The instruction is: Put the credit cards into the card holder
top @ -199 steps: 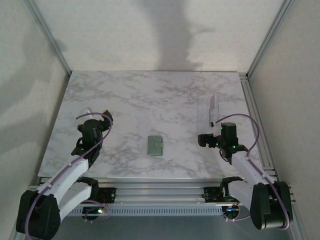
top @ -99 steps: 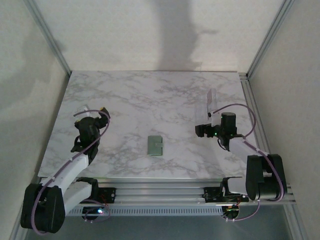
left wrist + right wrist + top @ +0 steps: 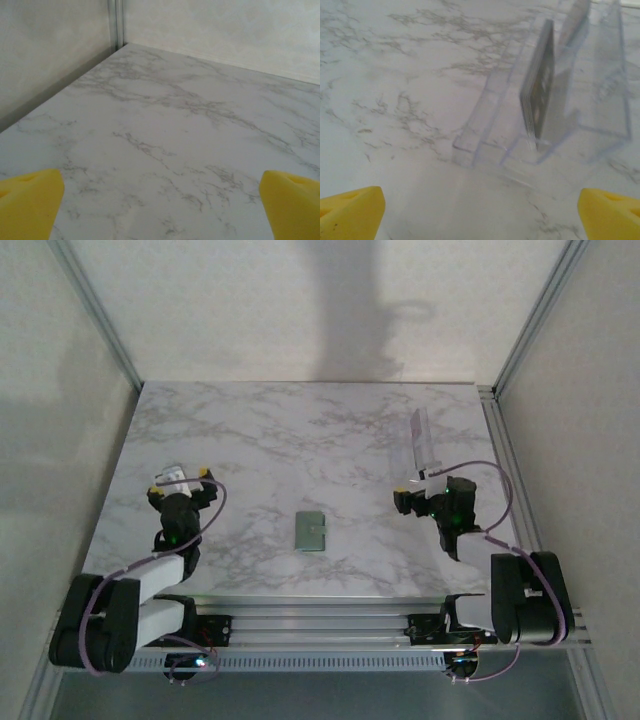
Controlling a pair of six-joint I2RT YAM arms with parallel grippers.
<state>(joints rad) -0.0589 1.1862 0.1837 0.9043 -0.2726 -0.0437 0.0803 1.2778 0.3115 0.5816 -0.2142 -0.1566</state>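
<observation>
The card holder (image 3: 312,531), a small grey-green wallet, lies shut on the marble table's near middle. The credit cards (image 3: 540,95) stand on edge as a thin stack inside a clear plastic stand (image 3: 580,100), which in the top view is at the right (image 3: 422,445). My right gripper (image 3: 422,486) sits just in front of that stand, open, its yellow fingertips (image 3: 352,212) wide apart with only bare marble between them (image 3: 480,212). My left gripper (image 3: 182,478) is at the table's left side, well clear of the wallet, open over bare marble (image 3: 160,207).
The marble table (image 3: 300,430) is boxed in by pale walls and metal frame posts (image 3: 95,310). A rail runs along its right edge (image 3: 505,470). In the left wrist view the table's far left corner meets the wall (image 3: 117,45).
The left gripper has stayed nearly in place. The right gripper has shifted slightly toward the stand, and more of the stand now shows. The wallet has not moved.
</observation>
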